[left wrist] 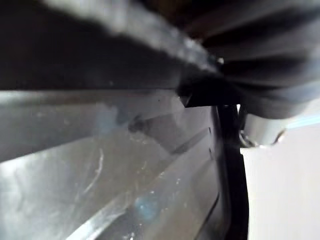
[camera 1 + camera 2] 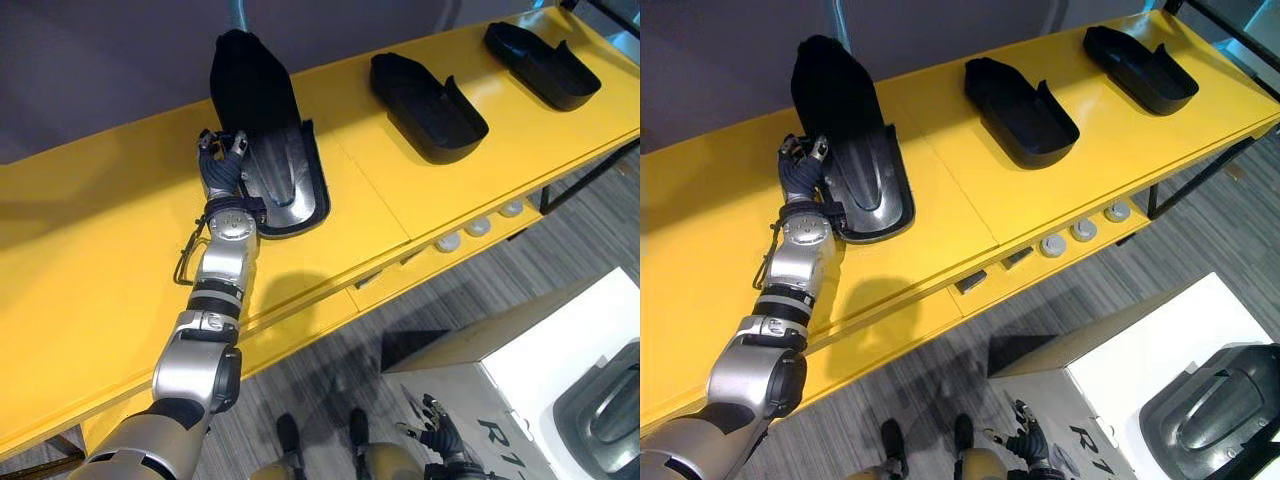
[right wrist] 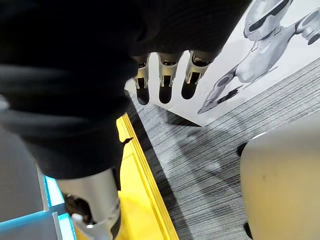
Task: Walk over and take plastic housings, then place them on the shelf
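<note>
Yellow shelf (image 2: 100, 250) carrying three black plastic housings (image 2: 425, 105); a fourth housing (image 2: 1215, 415) lies in the white box (image 2: 1140, 370).
Stiff, light, glossy shells, probably slippery, so take them by the raised rim. The left robot hand (image 2: 222, 160) is at the nearest housing's (image 2: 265, 130) rim, grip impossible to tell. The right robot hand (image 3: 167, 82) hangs low, fingers loosely straight.

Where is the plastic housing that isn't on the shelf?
In the eye views, the housing lies at lower right on the white box, below the yellow shelf, near the right hand.

A factory-style workshop: yellow shelf (image 2: 100, 250) lined with black plastic housings (image 2: 428, 105), grey floor (image 2: 330, 370).
</note>
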`<state>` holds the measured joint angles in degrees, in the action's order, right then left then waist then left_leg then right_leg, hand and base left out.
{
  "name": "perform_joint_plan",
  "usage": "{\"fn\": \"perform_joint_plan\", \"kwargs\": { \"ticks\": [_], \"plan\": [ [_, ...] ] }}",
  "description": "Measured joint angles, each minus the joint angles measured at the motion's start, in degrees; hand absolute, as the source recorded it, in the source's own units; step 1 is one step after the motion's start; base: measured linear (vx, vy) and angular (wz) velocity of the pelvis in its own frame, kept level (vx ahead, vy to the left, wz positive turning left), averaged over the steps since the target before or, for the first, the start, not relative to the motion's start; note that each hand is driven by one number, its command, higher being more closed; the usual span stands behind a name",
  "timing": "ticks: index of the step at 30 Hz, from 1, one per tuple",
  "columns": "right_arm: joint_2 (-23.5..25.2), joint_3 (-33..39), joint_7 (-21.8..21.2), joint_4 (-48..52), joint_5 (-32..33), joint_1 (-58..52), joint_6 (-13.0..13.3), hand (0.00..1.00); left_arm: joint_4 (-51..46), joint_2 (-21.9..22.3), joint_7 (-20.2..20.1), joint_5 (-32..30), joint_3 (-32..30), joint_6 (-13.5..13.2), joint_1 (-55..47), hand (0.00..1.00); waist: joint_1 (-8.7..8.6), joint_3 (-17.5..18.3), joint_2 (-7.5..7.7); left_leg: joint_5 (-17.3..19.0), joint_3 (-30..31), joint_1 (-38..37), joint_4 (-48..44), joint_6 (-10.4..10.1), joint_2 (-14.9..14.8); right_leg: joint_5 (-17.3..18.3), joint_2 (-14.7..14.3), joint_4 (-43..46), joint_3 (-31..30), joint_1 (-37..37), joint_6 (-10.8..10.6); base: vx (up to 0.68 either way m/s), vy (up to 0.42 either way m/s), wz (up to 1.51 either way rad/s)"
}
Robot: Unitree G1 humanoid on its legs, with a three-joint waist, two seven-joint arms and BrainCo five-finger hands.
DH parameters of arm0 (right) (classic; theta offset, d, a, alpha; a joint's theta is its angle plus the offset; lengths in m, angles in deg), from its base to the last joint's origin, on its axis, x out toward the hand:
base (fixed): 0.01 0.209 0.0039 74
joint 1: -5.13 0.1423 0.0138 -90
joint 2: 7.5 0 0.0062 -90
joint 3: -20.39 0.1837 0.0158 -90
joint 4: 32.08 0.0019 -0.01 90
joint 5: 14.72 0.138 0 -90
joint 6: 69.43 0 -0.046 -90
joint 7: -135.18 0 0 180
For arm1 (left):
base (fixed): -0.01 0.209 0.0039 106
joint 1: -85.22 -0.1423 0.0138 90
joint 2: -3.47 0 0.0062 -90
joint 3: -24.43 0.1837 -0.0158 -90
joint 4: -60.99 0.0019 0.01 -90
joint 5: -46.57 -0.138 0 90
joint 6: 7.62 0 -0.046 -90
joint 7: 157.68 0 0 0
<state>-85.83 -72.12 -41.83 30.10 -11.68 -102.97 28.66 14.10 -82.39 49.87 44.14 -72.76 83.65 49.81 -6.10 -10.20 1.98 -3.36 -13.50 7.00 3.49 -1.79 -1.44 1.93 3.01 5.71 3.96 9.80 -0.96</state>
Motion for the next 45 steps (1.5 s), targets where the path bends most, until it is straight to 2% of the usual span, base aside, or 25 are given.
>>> {"fn": "perform_joint_plan", "kwargs": {
  "ticks": [8,14,19,24,27,30,34,35,39,42,45],
  "plan": [
    [-0.6,0.1,0.0,-2.4,0.0,0.6,0.2,0.0,1.9,-0.3,0.1,0.3,-2.6,0.0,-0.6,0.0,0.02,-0.2,-0.27,-1.5,2.4,-0.9,0.9,0.1,0.3,0.0,0.1,0.2,1.5,-1.1,0.0,-0.03,-0.008,0.12],
    [-0.7,0.2,-0.1,-7.7,0.0,4.6,0.7,0.0,1.9,-3.9,0.1,2.5,-3.8,-0.1,-3.9,0.0,-0.72,-0.3,-0.46,-2.3,2.8,-2.3,1.4,-0.4,0.3,0.0,0.1,0.2,1.9,-2.6,0.0,-0.05,0.001,0.04],
    [-0.7,0.3,-0.1,-9.0,0.0,5.5,0.7,0.0,3.1,-4.9,-0.7,5.6,-3.8,-0.5,-4.6,0.0,-1.16,-0.3,-0.49,-2.8,3.8,-2.3,1.5,-0.3,0.2,0.0,0.1,0.2,2.9,-2.9,0.0,-0.06,-0.001,0.09],
    [-0.7,0.3,-0.1,-10.5,0.0,6.8,0.7,0.0,2.4,-5.8,-0.6,5.7,-2.9,-0.6,-4.8,0.0,-1.37,-0.4,-0.63,-2.9,3.9,-2.4,1.5,-0.4,0.1,-0.2,0.0,-0.2,3.0,-3.3,0.2,-0.01,0.0,0.02],
    [-0.7,0.6,-0.1,-11.1,0.0,7.1,0.7,0.0,-6.4,-5.9,-0.2,5.5,-0.3,-0.7,-6.1,0.0,-1.36,-0.5,-0.79,-2.9,4.1,-2.6,1.5,-0.4,0.2,-0.2,-0.1,-0.5,3.2,-3.7,0.2,0.0,-0.001,0.01],
    [-0.7,1.0,-0.1,-11.3,0.2,7.4,0.7,0.0,-20.1,-5.8,0.8,2.8,2.1,-2.9,-10.7,0.0,-1.47,-0.7,-1.14,-2.9,4.2,-3.4,1.5,-0.4,0.2,-0.3,0.0,-1.2,3.2,-4.7,0.3,0.0,0.0,0.0],
    [-0.8,1.8,0.0,-12.1,0.9,7.5,0.7,0.0,-36.0,-0.8,2.1,-1.9,4.6,-5.1,-21.9,0.0,-1.24,-0.5,-1.94,-2.9,4.6,-3.9,1.5,-0.4,0.3,-0.4,0.0,-2.0,3.3,-5.8,0.3,-0.01,0.0,0.03],
    [-0.8,1.8,0.0,-12.2,0.9,7.5,0.7,0.0,-38.9,1.0,2.2,-2.8,5.5,-5.1,-25.6,1.0,-1.11,-0.4,-2.04,-2.9,4.6,-4.1,1.5,-0.4,0.3,-0.4,-0.1,-2.2,3.2,-6.1,0.3,-0.03,0.004,0.01],
    [-0.8,2.0,0.0,-13.3,0.9,8.0,0.7,0.0,-44.1,4.6,0.9,-5.4,10.7,-5.6,-34.9,1.0,-0.6,-0.3,-2.24,-2.8,4.5,-4.3,1.5,-0.4,0.2,-0.7,-0.2,-2.5,3.2,-6.3,0.3,-0.04,0.007,-0.01],
    [-0.3,1.9,0.0,-14.6,0.9,8.7,0.7,0.0,-45.7,4.6,-1.8,-8.1,15.5,-7.4,-39.7,1.0,-0.36,-0.2,-2.41,-2.8,4.5,-4.7,1.7,-0.4,0.1,-1.5,-0.4,-3.6,3.1,-7.3,0.3,-0.06,0.006,-0.01],
    [-0.2,1.3,0.0,-15.6,0.9,9.1,0.7,0.0,-45.9,5.5,-4.5,-8.6,18.6,-8.2,-42.6,1.0,0.59,0.1,-2.86,-2.8,4.2,-4.9,1.8,-0.4,-0.2,-2.2,-0.7,-4.9,3.0,-7.9,0.3,-0.07,0.004,-0.06]
  ]
}}
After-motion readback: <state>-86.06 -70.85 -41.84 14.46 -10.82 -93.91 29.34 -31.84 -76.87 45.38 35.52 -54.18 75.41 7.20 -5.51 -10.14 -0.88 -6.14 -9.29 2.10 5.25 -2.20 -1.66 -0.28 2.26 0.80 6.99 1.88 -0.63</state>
